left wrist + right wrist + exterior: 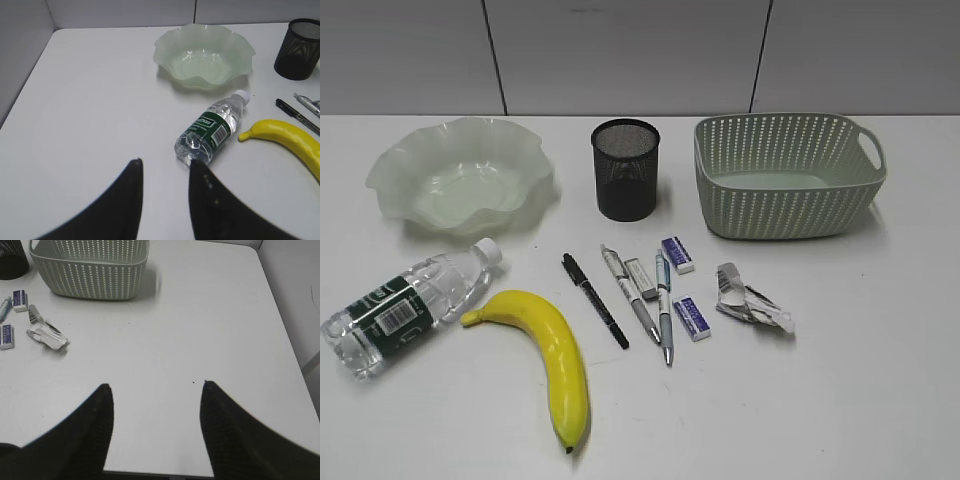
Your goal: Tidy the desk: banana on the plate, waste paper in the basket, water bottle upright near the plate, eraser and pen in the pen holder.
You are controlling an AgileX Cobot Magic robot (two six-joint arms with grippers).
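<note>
On the white desk [840, 400] the banana [552, 357] lies at front left, the water bottle [405, 305] on its side left of it. The plate [460, 178] is back left, the black pen holder [625, 168] back centre, the basket [788, 175] back right. Pens [594, 299] and erasers [691, 318] lie in the middle, the waste paper [750, 300] right of them. No gripper shows in the exterior view. My left gripper [165, 162] is open, high above the desk, well away from the bottle. My right gripper [155, 386] is open over bare desk, right of the waste paper [46, 332].
The left wrist view shows the plate [204, 56], the banana [285, 137] and the pen holder [299, 49]. The right wrist view shows the basket [90, 267], two erasers [7, 335] and the desk's right edge [287, 340]. A grey wall runs behind the desk.
</note>
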